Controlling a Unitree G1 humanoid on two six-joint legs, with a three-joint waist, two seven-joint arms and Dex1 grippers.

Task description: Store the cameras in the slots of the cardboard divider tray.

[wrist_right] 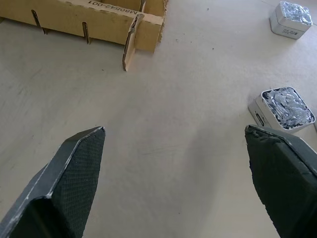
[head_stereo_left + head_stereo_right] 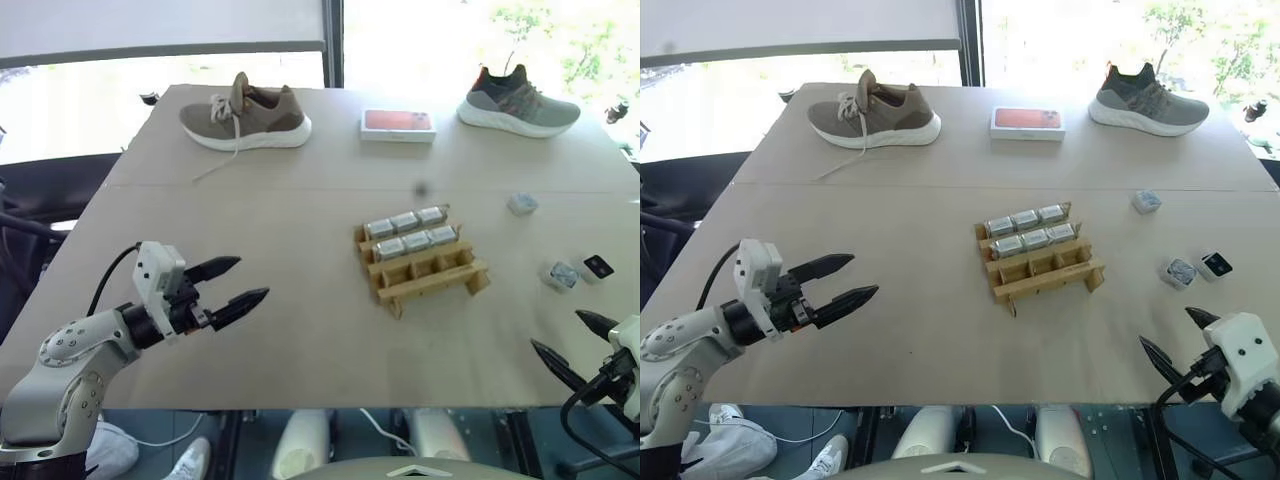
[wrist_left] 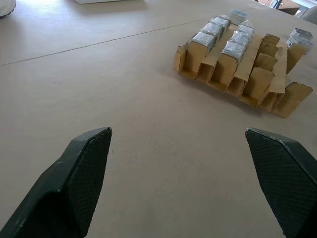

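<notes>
The tray [image 2: 421,259] sits mid-table with six cameras [image 2: 410,232] slotted in its two far rows, three loose cameras [image 2: 562,274] lie to its right, and both grippers, left [image 2: 238,282] and right [image 2: 567,342], hover spread and empty; the right should descend squarely over the nearest.

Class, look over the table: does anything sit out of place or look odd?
Yes. Three cameras lie loose on the table right of the cardboard tray: one further back, two side by side nearer. The tray's front row of slots is empty, and the tray sits askew to the table edge.
</notes>
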